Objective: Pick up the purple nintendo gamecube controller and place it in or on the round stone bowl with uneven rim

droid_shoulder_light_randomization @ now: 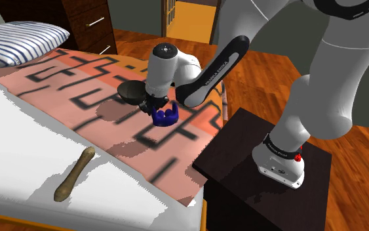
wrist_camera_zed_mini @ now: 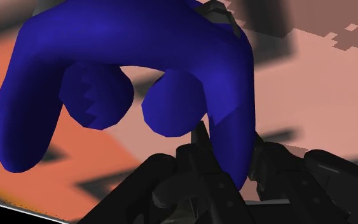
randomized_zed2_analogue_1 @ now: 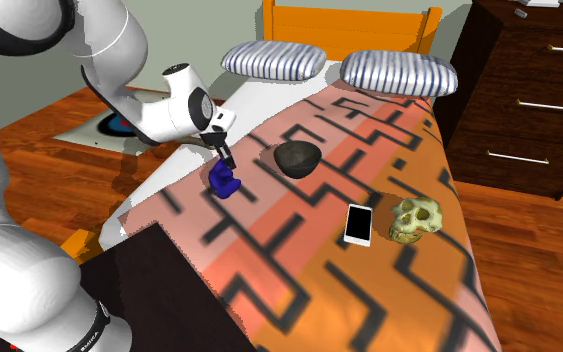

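Observation:
The game controller (droid_shoulder_light_randomization: 166,116) is deep blue-violet with two handles and lies low over the patterned bedspread (droid_shoulder_light_randomization: 78,72). My black gripper (droid_shoulder_light_randomization: 153,104) comes down on it from above and is shut on one handle. In the wrist view the controller (wrist_camera_zed_mini: 126,44) looms close, its one handle clasped in the gripper (wrist_camera_zed_mini: 229,151). I cannot tell whether it rests on the cover or hangs just above it. The dark round stone bowl (droid_shoulder_light_randomization: 132,90) sits just beyond the gripper. In the second exterior view the bowl (randomized_zed2_analogue_1: 297,158) stands to the right of the controller (randomized_zed2_analogue_1: 225,181) and gripper (randomized_zed2_analogue_1: 226,158).
A white phone (randomized_zed2_analogue_1: 359,224) and a pale skull (randomized_zed2_analogue_1: 415,219) lie on the bedspread's far side. Two striped pillows (randomized_zed2_analogue_1: 274,58) sit at the headboard. A brown stick-like object (droid_shoulder_light_randomization: 75,173) rests on the white sheet. A dark dresser (randomized_zed2_analogue_1: 529,90) stands beside the bed, my dark stand (droid_shoulder_light_randomization: 261,177) at its edge.

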